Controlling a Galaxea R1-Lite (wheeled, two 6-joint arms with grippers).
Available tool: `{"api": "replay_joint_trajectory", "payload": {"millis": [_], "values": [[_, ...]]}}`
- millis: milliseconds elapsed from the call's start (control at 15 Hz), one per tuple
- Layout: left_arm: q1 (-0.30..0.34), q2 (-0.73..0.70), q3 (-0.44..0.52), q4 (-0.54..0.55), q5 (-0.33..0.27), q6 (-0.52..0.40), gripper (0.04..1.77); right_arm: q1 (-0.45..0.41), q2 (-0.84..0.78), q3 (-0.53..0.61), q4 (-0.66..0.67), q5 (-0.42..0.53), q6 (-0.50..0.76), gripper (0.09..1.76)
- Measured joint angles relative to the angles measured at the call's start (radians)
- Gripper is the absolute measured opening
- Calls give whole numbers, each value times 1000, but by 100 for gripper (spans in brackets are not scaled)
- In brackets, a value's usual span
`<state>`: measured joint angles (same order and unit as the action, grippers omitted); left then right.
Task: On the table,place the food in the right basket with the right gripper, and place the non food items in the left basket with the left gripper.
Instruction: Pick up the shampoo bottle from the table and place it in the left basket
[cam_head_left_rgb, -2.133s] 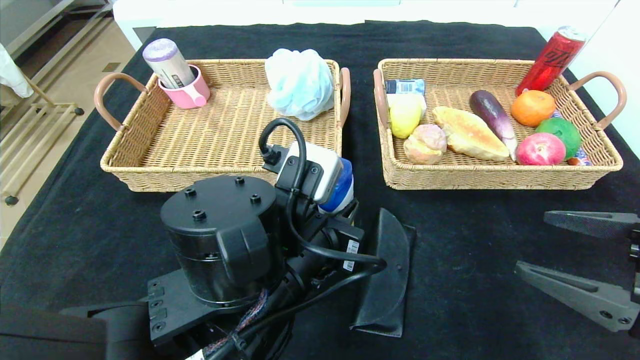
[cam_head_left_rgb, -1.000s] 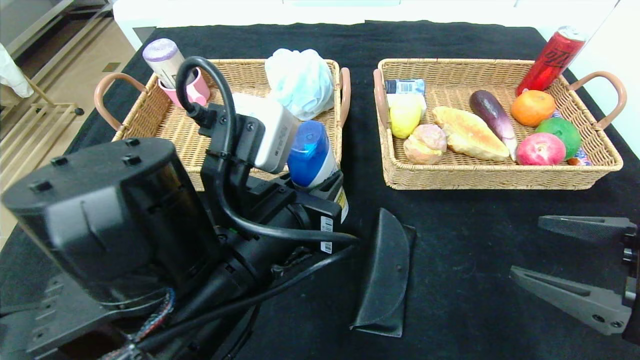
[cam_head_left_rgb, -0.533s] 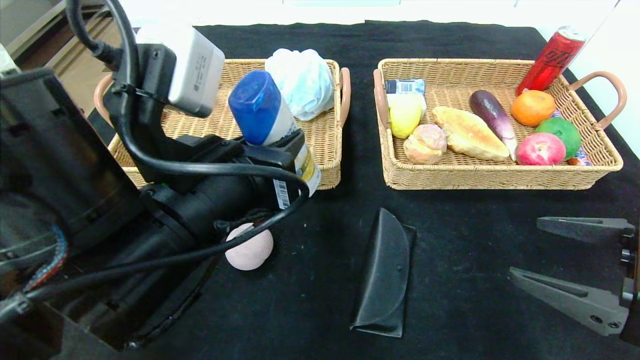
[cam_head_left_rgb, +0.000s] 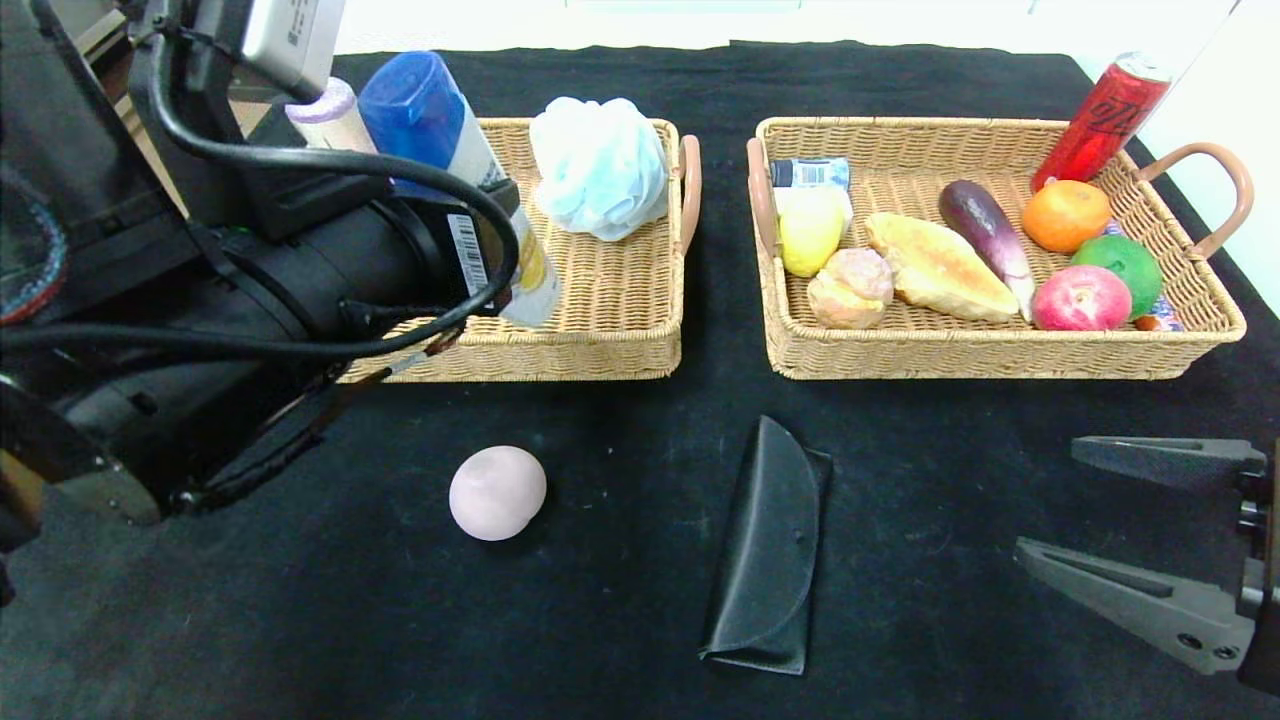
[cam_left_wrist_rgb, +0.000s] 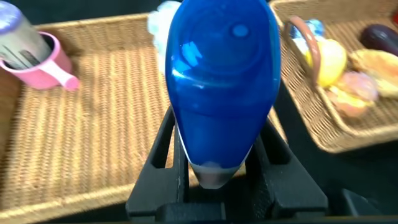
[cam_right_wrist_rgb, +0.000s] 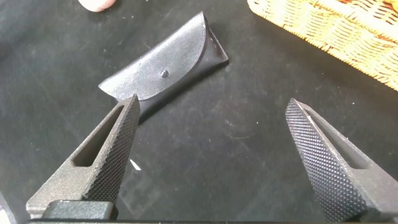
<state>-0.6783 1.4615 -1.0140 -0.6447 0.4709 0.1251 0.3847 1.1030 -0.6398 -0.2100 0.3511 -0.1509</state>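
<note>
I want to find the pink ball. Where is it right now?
In the head view, the pink ball lies on the black cloth in front of the left basket, left of the black case.

The left gripper (cam_head_left_rgb: 500, 250) is raised at the end of its arm, which reaches forward across the robot's left side, and its fingers (cam_left_wrist_rgb: 163, 146) are clamped on either side of a blue-capped bottle (cam_head_left_rgb: 455, 160) that stands up between them. The right gripper (cam_head_left_rgb: 1150, 530) hangs low at the robot's right, its two fingers (cam_right_wrist_rgb: 109, 155) spread wide apart and holding nothing.
</note>
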Motion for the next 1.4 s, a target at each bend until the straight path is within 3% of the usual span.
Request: {"api": "replay_joint_trajectory", "payload": {"millis": [267,600,933,1400], "values": [[113,59,-104,27,-49,10,59,-1,-7,-4,-1,0,0,171],[206,199,-264,28,-58,63,59,-7,-10,-7,-13,0,1,171],[241,324,-414,28,-47,119,59,-11,-12,-3,-24,0,3,171],[255,420,-472,23,-28,142,59,-16,-16,-5,-29,0,5,171]]}}
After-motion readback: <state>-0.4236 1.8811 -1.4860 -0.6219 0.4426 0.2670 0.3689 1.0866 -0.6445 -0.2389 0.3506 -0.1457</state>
